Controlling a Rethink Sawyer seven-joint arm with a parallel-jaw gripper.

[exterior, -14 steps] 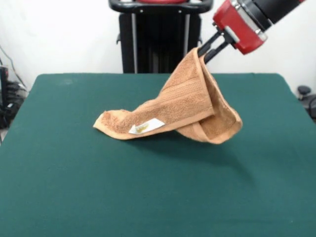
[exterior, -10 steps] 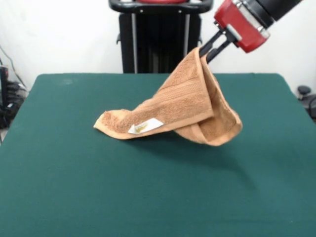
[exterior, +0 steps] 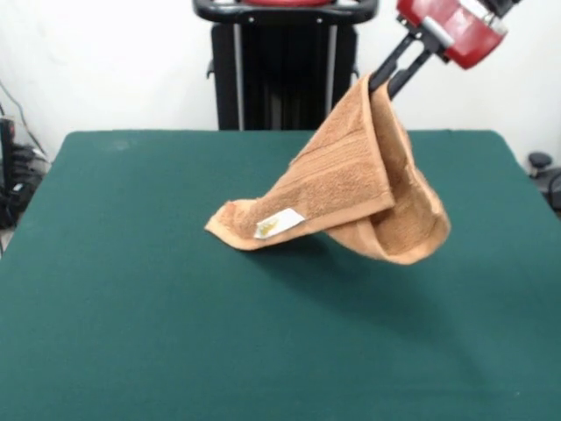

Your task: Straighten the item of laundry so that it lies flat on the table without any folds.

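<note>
The orange-tan towel (exterior: 351, 184) hangs folded from one pinched corner, held up at the right of the front view. Its lower left corner with the small white label (exterior: 279, 223) still rests on the green table (exterior: 131, 307). A woven band stripe runs across the hanging face. A doubled fold droops at the lower right, just above the cloth. My gripper (exterior: 381, 85) reaches down from the top right on its red wrist and is shut on the towel's top corner.
The robot's black pedestal (exterior: 285, 70) stands behind the table's far edge. The table's right edge lies a short way beyond the hanging towel. A black object (exterior: 539, 162) sits off the table at the right.
My gripper has risen and moved right with the towel corner. The towel's resting corner with the label has slid right across the table, and less of the towel lies on the cloth.
</note>
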